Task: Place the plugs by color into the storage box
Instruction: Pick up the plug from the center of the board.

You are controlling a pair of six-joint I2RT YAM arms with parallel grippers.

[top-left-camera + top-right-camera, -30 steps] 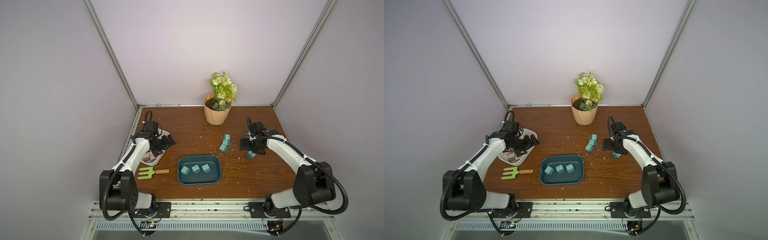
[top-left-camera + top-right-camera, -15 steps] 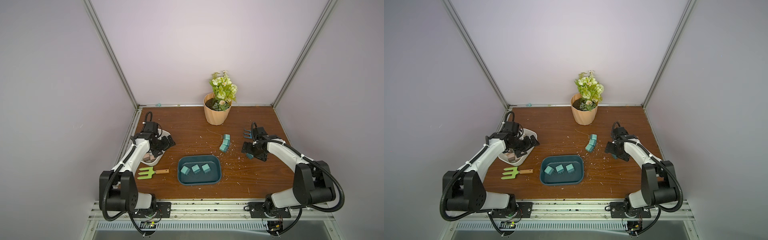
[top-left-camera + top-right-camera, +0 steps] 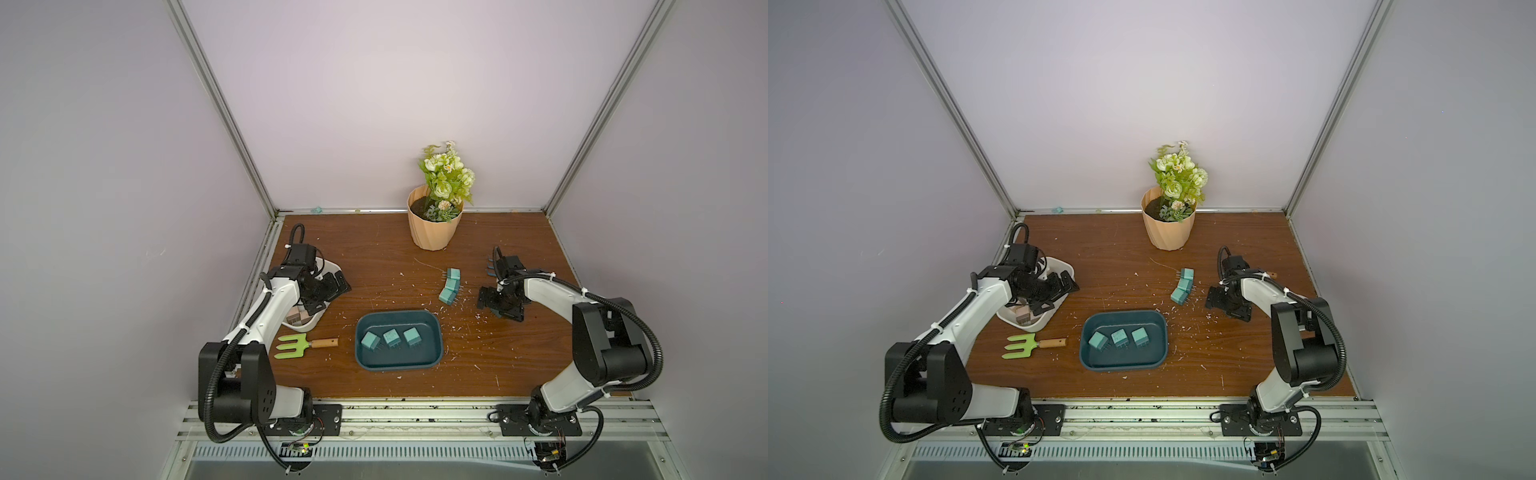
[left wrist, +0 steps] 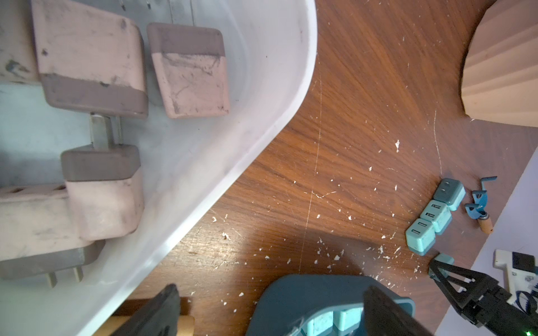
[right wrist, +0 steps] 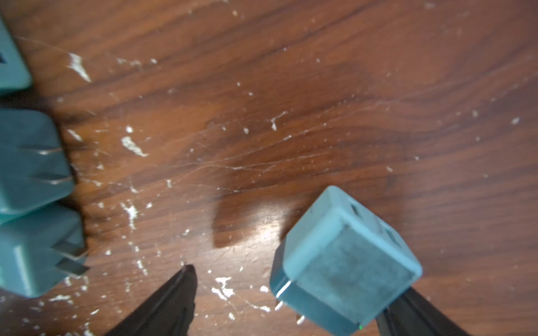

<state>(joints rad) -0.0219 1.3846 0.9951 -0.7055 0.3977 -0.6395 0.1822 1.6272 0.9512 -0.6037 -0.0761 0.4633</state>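
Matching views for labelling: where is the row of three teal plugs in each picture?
In a top view: row of three teal plugs, mid-table.
In a top view: mid-table too.
Left wrist: beyond the tray, at.
Right wrist: cut by the frame edge.
Landmark: right gripper beside it.

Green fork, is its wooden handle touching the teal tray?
Apart. In both top views a strip of table shows between the handle of the green fork and the teal tray.

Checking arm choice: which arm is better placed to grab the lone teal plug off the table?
Right. The right gripper hangs with open jaws straddling the lone teal plug; the left gripper is open over the white tray, well away from it.
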